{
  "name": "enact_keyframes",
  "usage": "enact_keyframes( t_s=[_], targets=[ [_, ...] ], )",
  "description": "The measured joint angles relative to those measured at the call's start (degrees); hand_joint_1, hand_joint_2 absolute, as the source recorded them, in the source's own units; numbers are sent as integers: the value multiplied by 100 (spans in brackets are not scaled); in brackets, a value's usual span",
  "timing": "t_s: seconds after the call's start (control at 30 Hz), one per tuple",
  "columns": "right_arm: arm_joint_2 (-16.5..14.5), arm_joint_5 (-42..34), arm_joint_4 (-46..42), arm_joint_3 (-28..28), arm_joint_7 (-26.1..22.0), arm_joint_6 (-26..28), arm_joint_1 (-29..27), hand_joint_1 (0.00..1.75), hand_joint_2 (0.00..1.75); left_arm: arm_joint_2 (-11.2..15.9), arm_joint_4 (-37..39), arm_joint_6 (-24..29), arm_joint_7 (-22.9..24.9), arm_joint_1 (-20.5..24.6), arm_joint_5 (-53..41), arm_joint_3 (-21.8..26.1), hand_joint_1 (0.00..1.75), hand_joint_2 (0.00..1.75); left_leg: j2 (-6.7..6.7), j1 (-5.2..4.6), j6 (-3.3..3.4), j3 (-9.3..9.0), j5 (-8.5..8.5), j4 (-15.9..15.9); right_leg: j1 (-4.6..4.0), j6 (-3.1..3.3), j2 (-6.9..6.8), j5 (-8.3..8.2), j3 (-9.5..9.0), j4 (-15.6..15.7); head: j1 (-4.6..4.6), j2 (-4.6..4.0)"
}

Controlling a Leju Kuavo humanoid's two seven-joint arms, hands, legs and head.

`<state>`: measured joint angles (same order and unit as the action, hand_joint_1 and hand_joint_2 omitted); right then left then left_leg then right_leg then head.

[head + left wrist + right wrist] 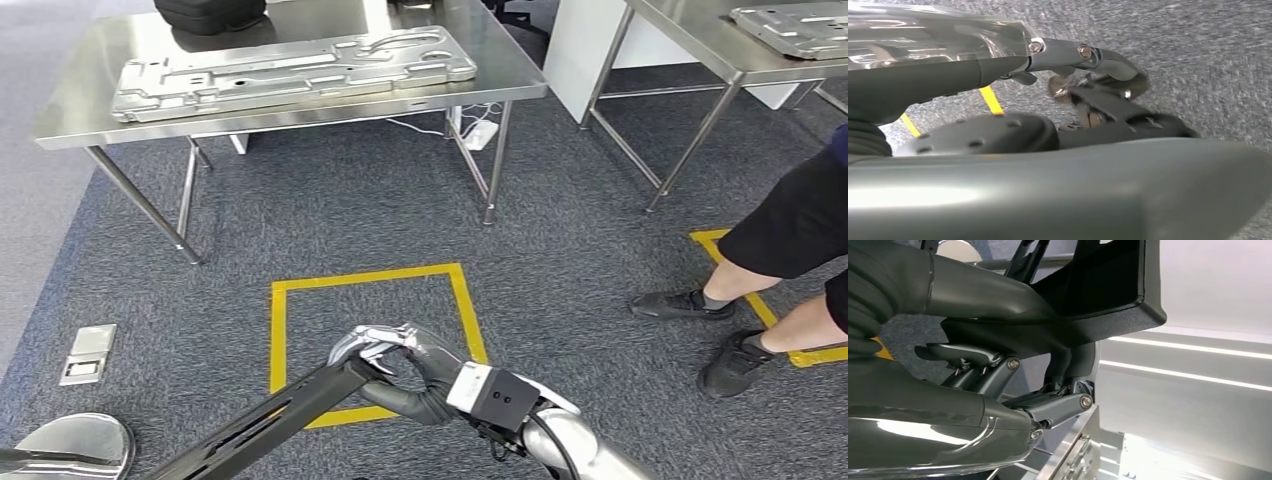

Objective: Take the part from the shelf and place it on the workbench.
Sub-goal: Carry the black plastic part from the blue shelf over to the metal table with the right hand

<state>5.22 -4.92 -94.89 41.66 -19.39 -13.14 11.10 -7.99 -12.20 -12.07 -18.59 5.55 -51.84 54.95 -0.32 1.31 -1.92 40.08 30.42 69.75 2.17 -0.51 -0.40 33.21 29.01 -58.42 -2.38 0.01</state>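
Note:
In the head view my right hand [400,370] comes in from the lower right and grips the upper end of the part [270,410], a long black bar slanting down toward the lower left over the carpet. The right wrist view shows the part [1098,295] as a black slab clasped between the dark fingers [973,290] of my right hand [998,340]. My left hand [1098,95] has its dark fingers open above the carpet; they hold nothing. The steel workbench [80,110] stands ahead, beyond a yellow floor square [280,340].
A large silver pressed plate [290,70] and a black bag [210,12] lie on the workbench. A second steel table [690,25] with another plate [795,25] stands at the far right. A person's legs [770,250] stand on the right. A floor socket [88,352] sits left.

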Motion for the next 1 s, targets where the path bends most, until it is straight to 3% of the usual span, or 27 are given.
enact_keyframes(
  t_s=[0.07, 0.13, 0.23, 0.3, 0.37, 0.43, 0.47, 0.5, 0.57, 0.6, 0.63, 0.67, 0.73, 0.8, 0.83, 0.9, 0.93, 0.97, 1.0],
  targets=[
    [-6, 1, -2, -1, -2, -2, -2, 175, 175, -5, 5, -2, -3, 1, -8, -1, 0, 175, 26, 2, -16, -306, -292, -669, 20, -90, 3, 99, -115, 11, -9, 0],
    [-12, 4, -9, -3, -7, -5, -6, 175, 175, -11, 11, -5, -7, 7, -13, -2, 0, 175, 41, -29, 67, -420, -213, -879, 11, -183, 7, 143, -167, 40, -23, 0],
    [-16, 12, -26, -14, -15, -12, -4, 175, 175, -6, 11, -2, -17, -6, -13, -1, 0, 175, 21, -25, 259, -550, -85, -958, 20, -299, 2, 90, -161, -127, -25, 0],
    [-17, 16, -38, -23, -20, -14, 6, 175, 175, -4, 11, 0, -23, -7, -13, -2, 0, 175, 8, -25, 351, -704, -6, -1004, 8, -303, 6, 144, 134, -669, -11, 0],
    [-16, 26, -40, -26, -22, -17, 2, 175, 175, -5, 11, 0, -26, -8, -14, -2, 0, 175, 4, -59, 404, -838, 108, -1015, -31, -262, 12, 397, 654, -1361, -3, -1],
    [-15, 43, -39, -27, -22, -21, -10, 175, 175, -5, 11, 0, -27, -21, -13, -1, 0, 175, -10, -103, 431, -1002, 244, -1015, -84, -201, 14, 595, 1053, -1650, -4, -1],
    [-15, 52, -39, -27, -22, -23, -12, 175, 175, -5, 11, 0, -28, -25, -13, -1, 0, 175, -18, -127, 440, -1103, 319, -1015, -117, -159, 16, 557, 1134, -1543, -3, -1],
    [-15, 57, -39, -27, -24, -23, -13, 175, 175, -5, 11, 0, -32, -26, -12, -1, 0, 175, -24, -149, 447, -1212, 400, -1016, -155, -109, 22, 377, 1146, -1283, -3, -1],
    [-10, 69, -36, -26, -26, -23, -20, 175, 175, -16, 18, 0, -42, -29, -10, -2, 0, 175, -38, -178, 442, -1389, 559, -1021, -238, 11, 57, -274, 1129, -682, -15, -1],
    [-8, 77, -37, -28, -27, -23, -26, 175, 175, -21, 21, 0, -44, -27, -10, -1, 0, 175, -46, -182, 420, -1440, 623, -1034, -270, 56, 79, -523, 1120, -495, -22, -1],
    [-5, 90, -45, -30, -29, -23, -31, 175, 175, -26, 25, 0, -45, -25, -10, -1, 0, 175, -53, -178, 392, -1478, 661, -1049, -293, 93, 101, -663, 1114, -400, -28, -1],
    [-5, 102, -56, -31, -32, -23, -30, 175, 175, -25, 26, 0, -48, -17, -9, 0, 0, 175, -61, -178, 360, -1507, 657, -1054, -301, 118, 113, -629, 1086, -377, -32, -1],
    [-20, 128, -82, -33, -38, -23, -15, 175, 175, -21, 26, 0, -55, 2, -9, -1, 0, 175, -55, -188, 303, -1468, 540, -886, -266, 168, 107, -581, 933, -262, -27, 0],
    [-38, 144, -93, -33, -43, -23, 0, 175, 175, -17, 26, 4, -58, 31, -8, -2, 0, 175, -47, -179, 231, -1178, 465, -370, -208, 202, 85, -521, 726, -142, -35, 0],
    [-42, 149, -96, -33, -43, -23, 4, 175, 175, -16, 26, 7, -58, 41, -7, -2, 0, 175, -43, -156, 186, -962, 547, -65, -191, 208, 76, -479, 641, -106, -38, -1],
    [-46, 156, -97, -33, -44, -23, 3, 175, 175, -9, 26, 13, -56, 45, -3, -2, 0, 175, -39, -102, 103, -544, 894, 348, -161, 194, 75, -370, 500, -83, -41, -1],
    [-46, 158, -97, -33, -44, -23, 1, 175, 175, -5, 26, 13, -55, 41, -2, -2, 0, 175, -36, -82, 71, -407, 997, 383, -144, 179, 78, -310, 427, -83, -41, -1],
    [-47, 160, -97, -33, -44, -24, 1, 175, 175, -2, 26, 13, -54, 37, 0, -2, 0, 175, -33, -64, 48, -337, 950, 273, -128, 159, 81, -245, 344, -83, -42, -1],
    [-49, 160, -97, -33, -44, -24, 1, 175, 175, 0, 26, 13, -54, 36, 2, -2, 0, 175, -29, -49, 32, -332, 729, 19, -112, 133, 83, -178, 253, -83, -42, -1]
  ],
)
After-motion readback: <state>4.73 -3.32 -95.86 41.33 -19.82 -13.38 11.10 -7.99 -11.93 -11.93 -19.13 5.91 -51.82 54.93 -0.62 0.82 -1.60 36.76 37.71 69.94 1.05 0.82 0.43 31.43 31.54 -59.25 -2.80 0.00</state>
